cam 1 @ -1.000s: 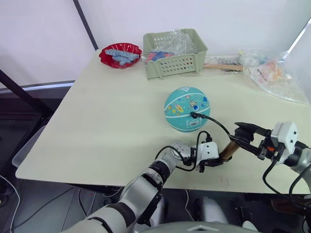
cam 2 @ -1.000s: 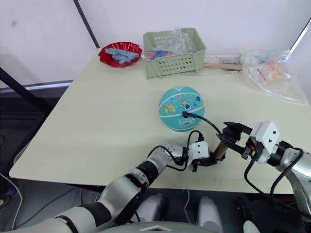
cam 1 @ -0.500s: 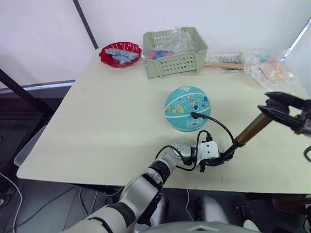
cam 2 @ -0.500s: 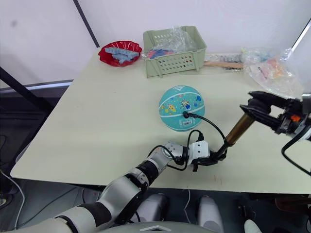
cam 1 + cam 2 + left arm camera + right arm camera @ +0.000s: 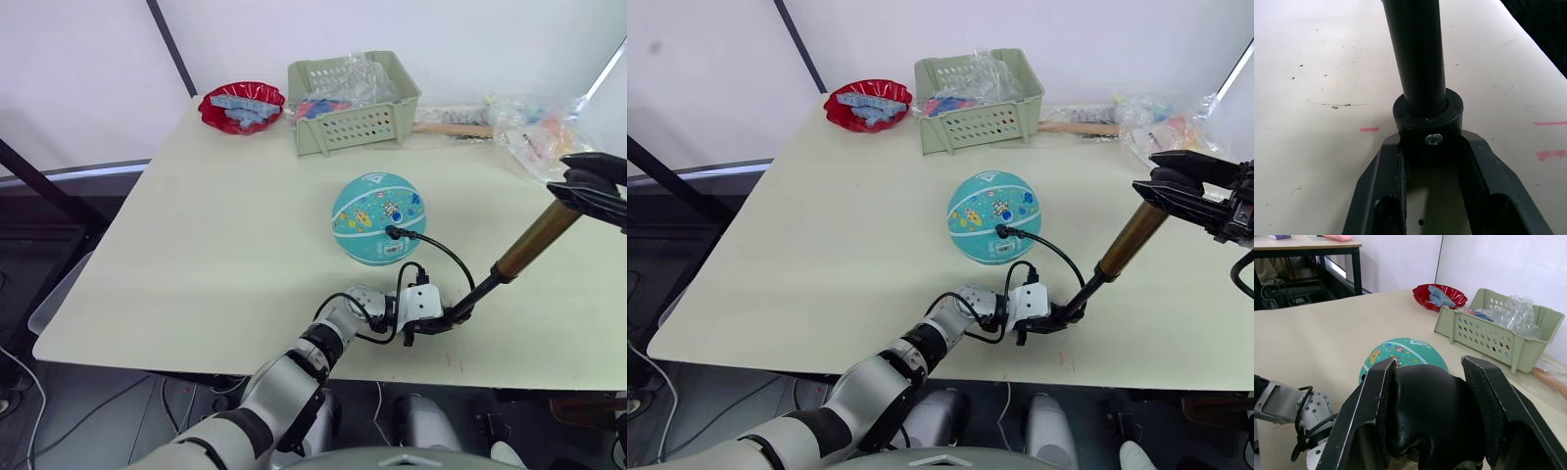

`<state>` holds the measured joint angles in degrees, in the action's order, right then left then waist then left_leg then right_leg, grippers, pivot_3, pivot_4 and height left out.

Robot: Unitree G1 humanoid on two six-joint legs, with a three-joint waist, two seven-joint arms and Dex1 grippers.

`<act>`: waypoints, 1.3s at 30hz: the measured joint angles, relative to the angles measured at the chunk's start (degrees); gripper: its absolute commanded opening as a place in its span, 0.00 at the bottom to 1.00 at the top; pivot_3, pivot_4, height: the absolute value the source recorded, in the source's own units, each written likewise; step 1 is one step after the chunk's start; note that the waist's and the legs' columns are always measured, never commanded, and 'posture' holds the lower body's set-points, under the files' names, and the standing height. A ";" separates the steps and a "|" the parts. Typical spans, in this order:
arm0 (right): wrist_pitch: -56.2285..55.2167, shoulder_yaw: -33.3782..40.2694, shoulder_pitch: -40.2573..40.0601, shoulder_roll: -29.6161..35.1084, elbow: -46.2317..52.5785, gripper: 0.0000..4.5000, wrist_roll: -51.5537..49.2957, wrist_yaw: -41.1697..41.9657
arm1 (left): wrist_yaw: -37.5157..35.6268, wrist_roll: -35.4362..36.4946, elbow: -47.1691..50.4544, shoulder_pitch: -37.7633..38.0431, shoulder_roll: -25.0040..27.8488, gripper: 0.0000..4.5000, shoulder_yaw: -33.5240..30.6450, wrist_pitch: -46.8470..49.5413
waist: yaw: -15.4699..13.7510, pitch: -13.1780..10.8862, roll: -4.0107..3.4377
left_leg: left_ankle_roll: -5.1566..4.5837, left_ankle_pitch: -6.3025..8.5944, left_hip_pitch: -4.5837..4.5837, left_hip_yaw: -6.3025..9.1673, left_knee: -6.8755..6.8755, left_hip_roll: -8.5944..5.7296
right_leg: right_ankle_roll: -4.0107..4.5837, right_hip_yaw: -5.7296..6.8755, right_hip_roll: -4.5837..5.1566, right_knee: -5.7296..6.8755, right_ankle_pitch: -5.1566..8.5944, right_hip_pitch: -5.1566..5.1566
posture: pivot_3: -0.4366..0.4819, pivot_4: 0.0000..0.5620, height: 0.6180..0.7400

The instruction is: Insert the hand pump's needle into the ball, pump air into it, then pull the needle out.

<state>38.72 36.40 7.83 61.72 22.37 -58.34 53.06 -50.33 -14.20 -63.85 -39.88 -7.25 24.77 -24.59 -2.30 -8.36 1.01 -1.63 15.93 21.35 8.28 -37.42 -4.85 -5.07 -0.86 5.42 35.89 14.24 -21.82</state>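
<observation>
Right hand (image 5: pixel 1176 174) has drawn the T-handle up, extending hand pump (image 5: pixel 529 245) beside ball (image 5: pixel 377 218) on bench (image 5: pixel 196 225); left hand (image 5: pixel 438 321) clamps pump's foot; needle (image 5: pixel 391 232) seated; downstroke likely next.

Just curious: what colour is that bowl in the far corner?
The bowl is red, clearest in the left eye view.

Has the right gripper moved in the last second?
Yes. The right gripper, holding the hand pump's handle, has risen up and away from the table edge, drawing the pump out long; the ball stayed put.
</observation>
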 measured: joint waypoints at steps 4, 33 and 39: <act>-2.96 1.56 -2.81 -2.22 2.59 0.36 2.87 1.12 | 0.02 -0.01 -0.04 0.02 0.01 0.21 0.08 0.03 | -0.01 0.02 0.07 | 0.00 0.00 -0.01 0.05 -0.01 0.00 | 0.00 0.03 -0.03 0.00 0.00 0.04 | 0.48 0.27 1.00; -20.28 -21.23 -18.12 -18.25 6.84 0.36 26.63 -2.57 | 0.53 -0.20 -1.28 0.31 0.14 0.21 0.13 1.01 | 0.10 1.24 0.68 | 0.00 0.04 -0.61 0.14 0.13 0.13 | -0.24 -0.02 -0.25 0.00 0.18 0.44 | 0.48 0.27 1.00; -19.38 -20.91 -17.70 -18.18 7.07 0.36 26.16 -2.68 | 0.51 -0.20 -1.28 0.25 0.10 0.21 0.13 1.00 | 0.10 1.21 0.64 | -0.01 0.04 -0.60 0.14 0.13 0.13 | -0.24 -0.02 -0.25 0.00 0.18 0.44 | 0.48 0.27 1.00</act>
<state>19.34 15.49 -9.87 43.54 29.44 -32.18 50.38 -49.82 -14.40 -65.13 -39.63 -7.14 24.90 -23.59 -2.20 -7.15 1.64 -1.63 15.97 20.75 8.43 -37.29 -4.72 -5.31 -0.88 5.17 35.88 14.42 -21.38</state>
